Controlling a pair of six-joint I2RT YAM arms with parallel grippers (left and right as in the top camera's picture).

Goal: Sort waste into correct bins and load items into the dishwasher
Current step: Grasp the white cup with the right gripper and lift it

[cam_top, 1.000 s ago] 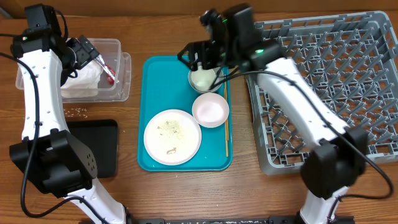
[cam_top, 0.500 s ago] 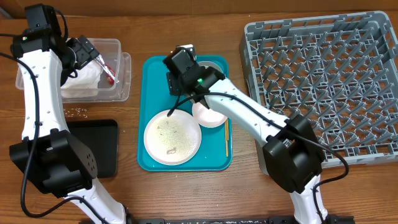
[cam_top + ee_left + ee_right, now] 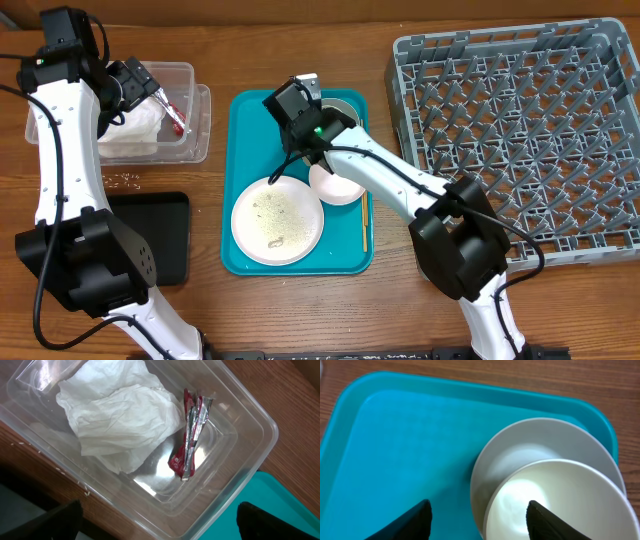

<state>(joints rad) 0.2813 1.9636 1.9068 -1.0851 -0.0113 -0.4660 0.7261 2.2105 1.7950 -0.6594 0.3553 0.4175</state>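
Surface: a brown wood-grain table (image 3: 300, 310) fills every view; none of the room beyond it shows.

Left station: the clear tub (image 3: 240, 435) (two nested) sits at the table's far left. It contains the crumpled white napkin (image 3: 120, 420) and, beside it, the red-and-white wrapper (image 3: 190, 440). The left gripper (image 3: 160, 512) hangs above the tub with its jaws spread wide and nothing between them. Rice-like crumbs (image 3: 122, 180) lie loose on the wood between the tub and the black tray (image 3: 150, 235).

Centre: the teal serving tray (image 3: 250, 130) carries the round plate (image 3: 277, 220), speckled with food residue, and the pink-white bowl (image 3: 335, 192), which touches the plate's rim and is partly under the right arm. At the tray's far end the white cup (image 3: 570, 505) sits inside the grey metal bowl (image 3: 520, 445). The right gripper (image 3: 477, 512) is low over them with its jaws partly apart. One finger is over the bare tray and the other over the cup's mouth, and neither is seen pressing on a rim. Chopsticks (image 3: 365, 225) lie along the tray's right edge.

Right station: the grey dish rack (image 3: 520, 130) stands just beside the tray.
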